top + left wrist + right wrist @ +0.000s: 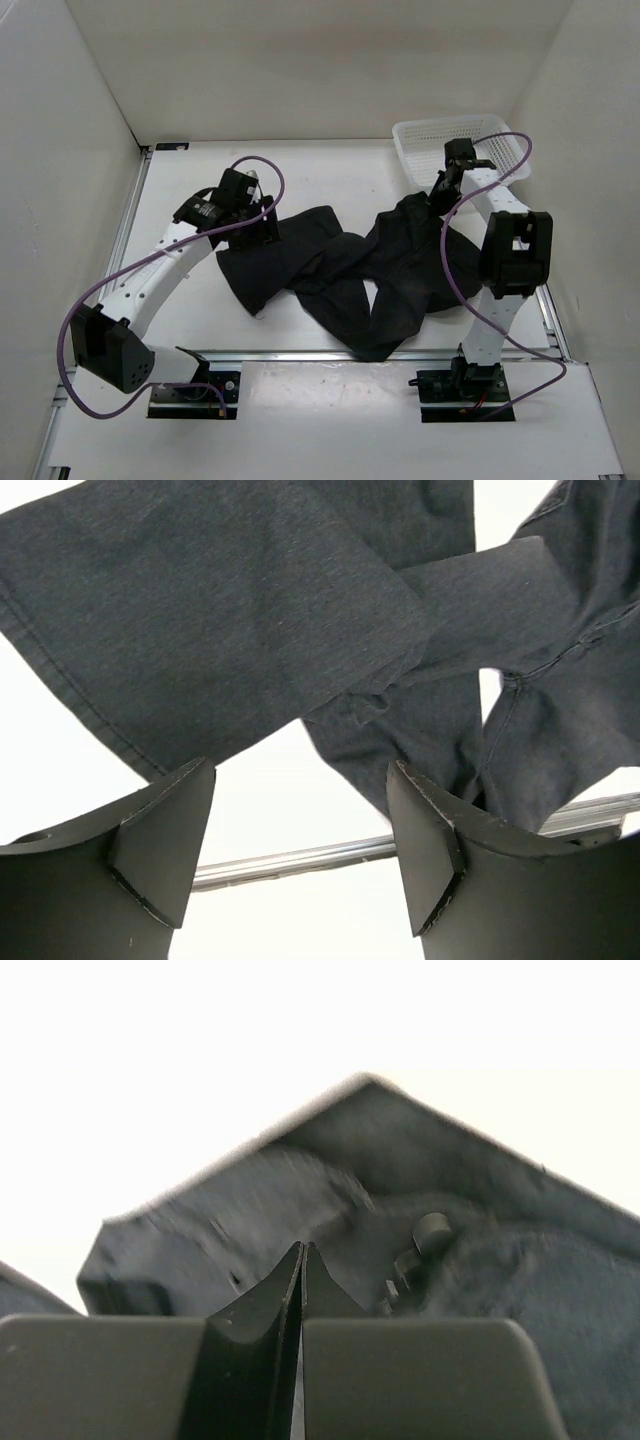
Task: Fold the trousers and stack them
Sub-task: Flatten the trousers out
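Two arms over one pair of trousers (390, 270), and by our reckoning the fold has not begun. The black cloth lies sprawled and crumpled across the middle of the table (330, 170), from just beyond the near rail (330, 355) up toward the far right corner, one leg flung out to the left, the other bunched toward us. Nearest in, the left gripper (265, 225) hangs over that left leg end with its jaws spread wide and nothing between them. Farther back, the right gripper (438, 195) sits at the waist end, fingers pressed tight together; whether a sliver of cloth is nipped between them we cannot tell. Beyond it stands the white mesh basket (452, 123), just past the waist end. To do this step well, we'd say flatten first: take the leg hem squarely across its width, not by a corner, hold the waist end, and draw the two apart until the legs lie straight before any fold goes in. Soft fabric like this will likely drag and twist if pulled from one point. Now the views: the overhead alone gives us the whole sprawl and the basket. The left wrist alone shows the hem stitching and overlapping layers beyond the open fingers. The right wrist alone shows a button (432, 1228) on cloth rising in a peak beyond the closed tips.
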Controlling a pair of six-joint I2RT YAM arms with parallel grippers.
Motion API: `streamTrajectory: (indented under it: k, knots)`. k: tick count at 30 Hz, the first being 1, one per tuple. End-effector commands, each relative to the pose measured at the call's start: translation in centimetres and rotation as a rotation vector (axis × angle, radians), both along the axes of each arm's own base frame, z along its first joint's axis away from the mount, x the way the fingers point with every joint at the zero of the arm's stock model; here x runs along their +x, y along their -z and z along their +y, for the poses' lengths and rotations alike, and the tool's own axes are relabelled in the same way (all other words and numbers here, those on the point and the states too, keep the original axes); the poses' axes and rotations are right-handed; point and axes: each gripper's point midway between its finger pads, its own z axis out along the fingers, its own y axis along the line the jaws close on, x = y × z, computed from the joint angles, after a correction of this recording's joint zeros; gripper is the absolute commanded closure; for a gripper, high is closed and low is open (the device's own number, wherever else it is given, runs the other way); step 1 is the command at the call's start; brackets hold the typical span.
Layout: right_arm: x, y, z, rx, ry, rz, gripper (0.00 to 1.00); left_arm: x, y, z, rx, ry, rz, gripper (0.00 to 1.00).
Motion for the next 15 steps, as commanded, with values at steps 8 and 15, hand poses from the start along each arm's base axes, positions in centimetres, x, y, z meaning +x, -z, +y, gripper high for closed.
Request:
streamTrajectory:
  k: [8, 15]
  knots:
    - [7.9, -1.8, 1.6, 0.057, -0.036, -0.119, 1.00, -1.0, -1.2, 1.6, 0.021, -0.040, -0.030, 0.19]
    - [8.9, -2.9, 1.8, 0.071, -0.033, -0.153, 1.00, -0.9, -1.7, 2.0, 0.036, -0.051, -0.036, 0.18]
